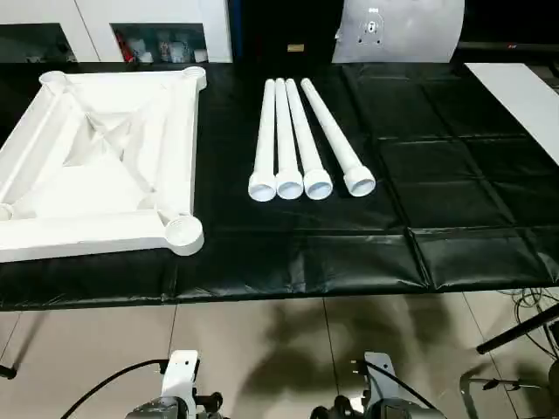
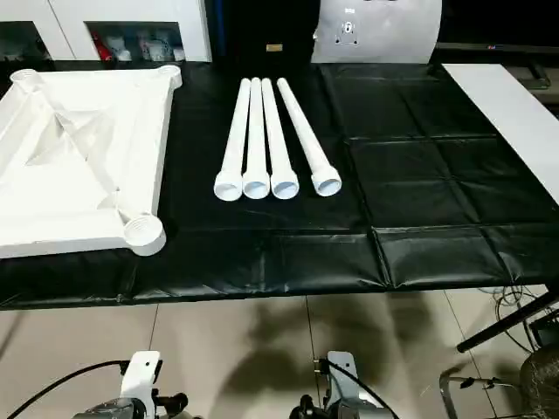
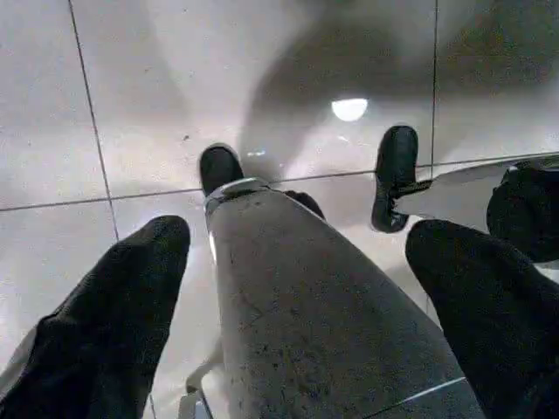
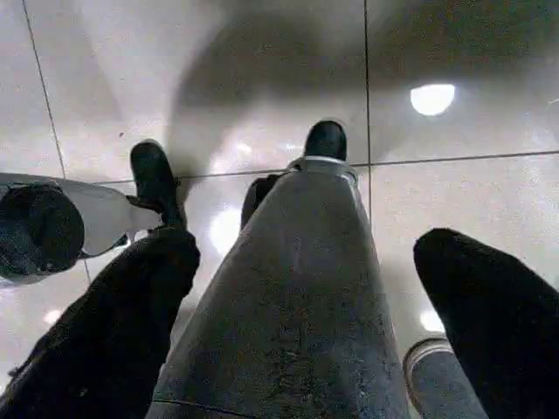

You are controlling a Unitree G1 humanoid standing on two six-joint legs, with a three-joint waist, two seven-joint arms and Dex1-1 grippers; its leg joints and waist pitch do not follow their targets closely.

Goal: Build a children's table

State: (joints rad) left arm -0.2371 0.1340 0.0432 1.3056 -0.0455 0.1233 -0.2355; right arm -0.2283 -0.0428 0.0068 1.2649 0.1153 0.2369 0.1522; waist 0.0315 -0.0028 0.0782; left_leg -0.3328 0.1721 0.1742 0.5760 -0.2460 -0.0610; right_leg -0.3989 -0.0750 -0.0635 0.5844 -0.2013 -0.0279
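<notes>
Glossy pale floor tiles (image 1: 288,349) mirror ceiling lights before a black-covered work table (image 1: 454,209).

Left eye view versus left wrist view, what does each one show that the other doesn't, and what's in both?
Left eye: the upturned table top and four legs lying side by side to its right on the black work table. Left wrist: the left gripper, fingers spread apart, pointing down past a grey robot leg and black feet. Both: the pale tiled floor.

White table top (image 1: 96,166) upside down, four tube legs (image 1: 301,140) alongside, unattached
</notes>
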